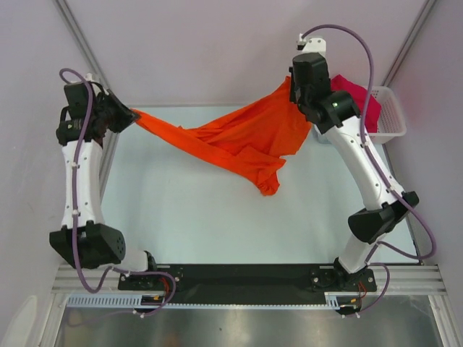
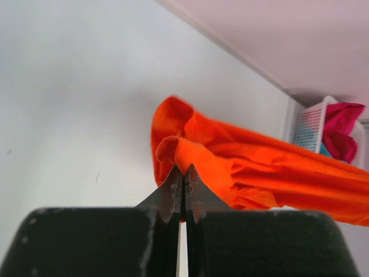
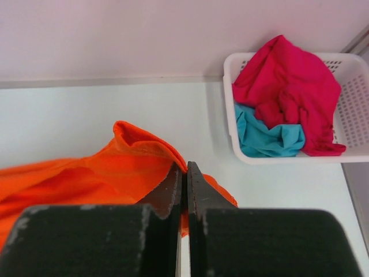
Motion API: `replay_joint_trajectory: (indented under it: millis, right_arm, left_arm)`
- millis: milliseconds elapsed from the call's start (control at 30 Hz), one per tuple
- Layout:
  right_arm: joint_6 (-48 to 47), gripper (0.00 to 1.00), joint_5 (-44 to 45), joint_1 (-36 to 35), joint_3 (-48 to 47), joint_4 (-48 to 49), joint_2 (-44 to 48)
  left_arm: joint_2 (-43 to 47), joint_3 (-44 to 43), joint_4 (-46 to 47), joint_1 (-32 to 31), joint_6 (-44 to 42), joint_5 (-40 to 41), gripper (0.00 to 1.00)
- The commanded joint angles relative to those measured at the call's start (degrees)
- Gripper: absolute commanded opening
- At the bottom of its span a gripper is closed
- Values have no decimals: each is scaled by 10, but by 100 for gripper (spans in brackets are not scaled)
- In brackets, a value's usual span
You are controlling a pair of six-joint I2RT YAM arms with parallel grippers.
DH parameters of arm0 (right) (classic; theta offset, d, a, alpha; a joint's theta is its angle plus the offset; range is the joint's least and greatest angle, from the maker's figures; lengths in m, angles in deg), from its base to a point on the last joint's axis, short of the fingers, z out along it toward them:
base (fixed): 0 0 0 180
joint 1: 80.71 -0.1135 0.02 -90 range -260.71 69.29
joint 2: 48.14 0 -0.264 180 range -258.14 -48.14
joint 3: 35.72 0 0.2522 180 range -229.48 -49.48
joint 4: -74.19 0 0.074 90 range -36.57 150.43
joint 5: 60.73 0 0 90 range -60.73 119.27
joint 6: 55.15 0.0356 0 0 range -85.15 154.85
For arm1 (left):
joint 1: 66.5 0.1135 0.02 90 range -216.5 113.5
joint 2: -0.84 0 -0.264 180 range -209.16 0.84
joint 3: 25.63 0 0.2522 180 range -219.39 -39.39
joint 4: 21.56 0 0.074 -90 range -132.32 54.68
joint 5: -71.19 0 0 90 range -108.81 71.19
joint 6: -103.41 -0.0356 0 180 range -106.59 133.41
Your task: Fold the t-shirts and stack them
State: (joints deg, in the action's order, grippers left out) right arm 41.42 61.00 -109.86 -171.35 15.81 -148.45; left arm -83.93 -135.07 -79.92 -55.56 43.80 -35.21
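An orange t-shirt point(image 1: 239, 141) hangs stretched above the table between my two grippers, its middle sagging toward the table. My left gripper point(image 1: 132, 114) is shut on one end of it at the left; the wrist view shows the orange cloth point(image 2: 242, 167) pinched between the fingertips point(image 2: 183, 170). My right gripper point(image 1: 295, 92) is shut on the other end at the back right, the orange hem point(image 3: 138, 150) caught in its tips point(image 3: 185, 168). A crimson-pink t-shirt point(image 3: 288, 81) and a teal one point(image 3: 265, 135) lie crumpled in the basket.
A white lattice basket point(image 1: 391, 116) stands at the table's back right corner, close behind my right arm. The pale table point(image 1: 188, 217) has walls along its back and sides. The arm bases sit on a black bar point(image 1: 246, 275) at the near edge.
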Motion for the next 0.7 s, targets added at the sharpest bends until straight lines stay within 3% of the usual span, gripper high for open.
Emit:
replay_joint_trajectory:
  millis: [0, 100, 133, 233, 533, 667]
  right_arm:
    - [1, 0, 29, -6, -15, -26, 46]
    - [4, 0, 33, -18, 26, -21, 73]
    - [5, 0, 33, -20, 33, -19, 86]
    - [9, 0, 26, -25, 59, -20, 104]
    - [27, 0, 11, -45, 105, -23, 143]
    - [42, 0, 2, -64, 120, -26, 151]
  left_arm:
    - [65, 40, 3, 0, -8, -59, 1]
    - [101, 108, 25, 0, -7, -75, 12]
    - [107, 120, 28, 0, -4, -78, 32]
    - [123, 148, 38, 0, 5, -83, 60]
    - [129, 176, 71, 0, 27, -91, 67]
    - [77, 229, 143, -5, 38, -100, 70]
